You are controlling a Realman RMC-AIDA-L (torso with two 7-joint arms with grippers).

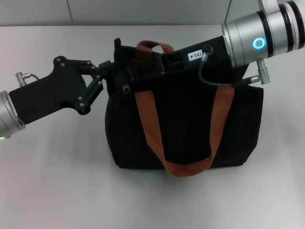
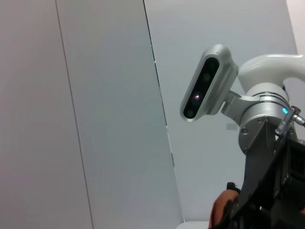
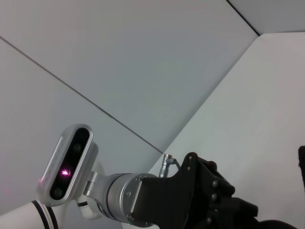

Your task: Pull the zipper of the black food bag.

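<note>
Bag: black food bag point(image 1: 186, 129) stands mid-table, soft fabric that looks likely to sag when tugged; orange-brown handles point(image 1: 151, 129) droop down its front.
Left gripper: left gripper point(image 1: 110, 72) at the bag's top left corner, fingers seemingly pinched on fabric there.
Right gripper: right gripper point(image 1: 167, 61) lies along the top edge; finger state, cannot tell.
Zipper: zipper point(image 1: 126, 89) tab hangs small and silver just beside the left fingers; probably slippery, best pinched flat.

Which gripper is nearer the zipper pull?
Left. The left gripper is at the bag's top left corner, beside the pull; the right gripper lies along the top.
</note>
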